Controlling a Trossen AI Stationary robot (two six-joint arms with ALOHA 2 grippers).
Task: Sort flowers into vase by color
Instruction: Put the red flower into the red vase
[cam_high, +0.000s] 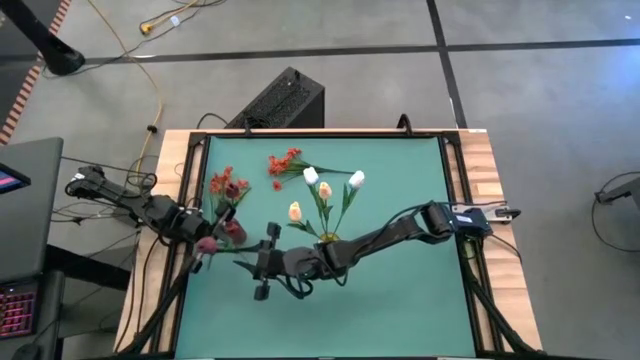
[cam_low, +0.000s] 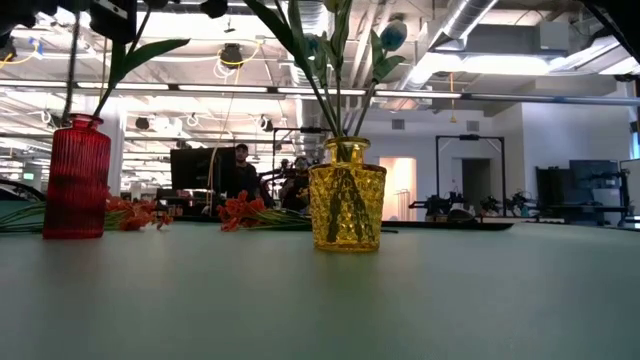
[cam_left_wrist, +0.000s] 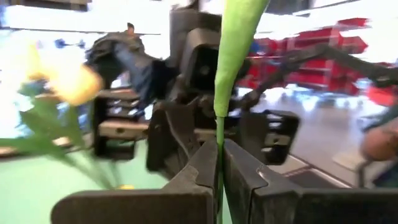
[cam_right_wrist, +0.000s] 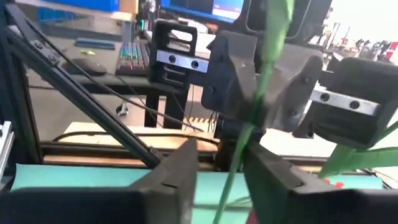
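Tulips (cam_high: 323, 190) stand in a vase (cam_low: 346, 195) mid-table; a second vase (cam_low: 76, 178) stands left; loose blossoms (cam_high: 285, 163) lie behind.

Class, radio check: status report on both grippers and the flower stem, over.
Left gripper shut on flower stem. Right gripper open around same stem, facing left gripper over table's left side. Yellow vase holds tulips; red vase nearby. Nothing blocking.

Black box (cam_high: 285, 100) behind green table (cam_high: 400, 290)

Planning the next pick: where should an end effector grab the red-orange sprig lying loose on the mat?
Probably the thin stem just behind its blossoms, from straight above: the red-orange sprig lies flat, and its clustered head is bulky.
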